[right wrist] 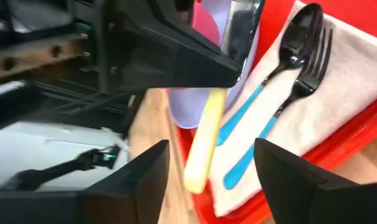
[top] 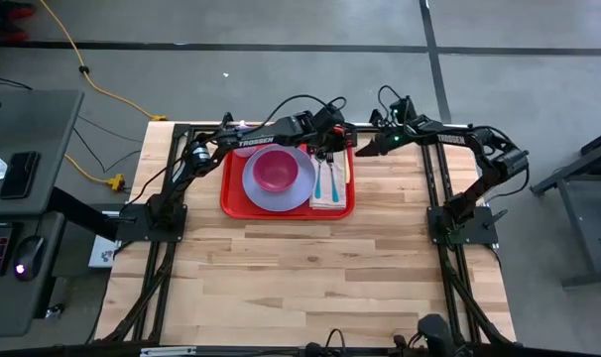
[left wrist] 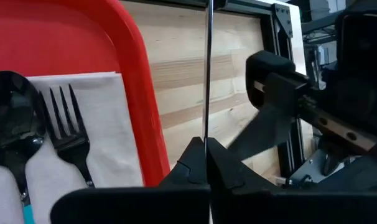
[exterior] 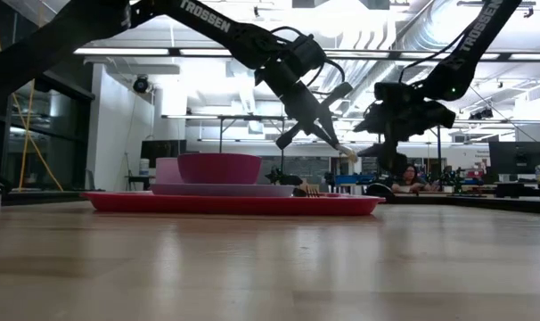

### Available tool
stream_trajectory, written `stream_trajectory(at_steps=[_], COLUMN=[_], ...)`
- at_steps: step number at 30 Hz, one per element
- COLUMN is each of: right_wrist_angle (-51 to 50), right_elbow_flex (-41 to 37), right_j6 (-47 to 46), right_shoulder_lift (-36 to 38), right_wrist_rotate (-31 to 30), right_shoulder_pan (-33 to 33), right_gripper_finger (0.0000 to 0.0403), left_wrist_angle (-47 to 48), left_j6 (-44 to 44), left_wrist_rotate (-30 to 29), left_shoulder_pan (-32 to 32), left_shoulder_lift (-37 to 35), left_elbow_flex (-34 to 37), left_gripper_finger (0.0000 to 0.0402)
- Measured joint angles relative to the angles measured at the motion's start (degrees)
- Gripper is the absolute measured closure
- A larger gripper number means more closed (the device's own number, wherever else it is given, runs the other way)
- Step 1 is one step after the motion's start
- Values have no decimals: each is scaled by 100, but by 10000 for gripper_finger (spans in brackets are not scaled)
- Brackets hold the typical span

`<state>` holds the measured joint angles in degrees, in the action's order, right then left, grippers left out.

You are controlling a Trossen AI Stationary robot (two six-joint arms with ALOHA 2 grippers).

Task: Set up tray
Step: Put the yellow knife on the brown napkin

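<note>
— Tray, red, sits at the table's far middle, carrying the plate, bowl, napkin, spoon and fork.
— Grippers?
— Left gripper is clamped on a yellow-handled knife above the tray; right gripper gapes wide beside it.

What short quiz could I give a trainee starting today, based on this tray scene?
1. Fill in: the right tool stands ____.
2. The yellow-handled knife is gripped by: A the left tool; B the right tool; C neither.
3. True or false: the fork lies on bare wood.
Key: 1 open; 2 A; 3 false, it lies on the napkin in the tray.
</note>
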<state>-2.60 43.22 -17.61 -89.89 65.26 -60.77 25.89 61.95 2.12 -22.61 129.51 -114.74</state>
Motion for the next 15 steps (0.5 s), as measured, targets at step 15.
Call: stream_trajectory(at_steps=[15], right_wrist_angle=[151], right_elbow_flex=[0], right_j6=[-39], right_shoulder_lift=[0], right_wrist_rotate=[-666], right_shoulder_pan=[271], right_gripper_finger=[171], left_wrist_angle=[-443], left_j6=[133], left_wrist_rotate=[195], left_shoulder_pan=[-4], left_shoulder_lift=[0], left_elbow_flex=[2], left_gripper_finger=[381])
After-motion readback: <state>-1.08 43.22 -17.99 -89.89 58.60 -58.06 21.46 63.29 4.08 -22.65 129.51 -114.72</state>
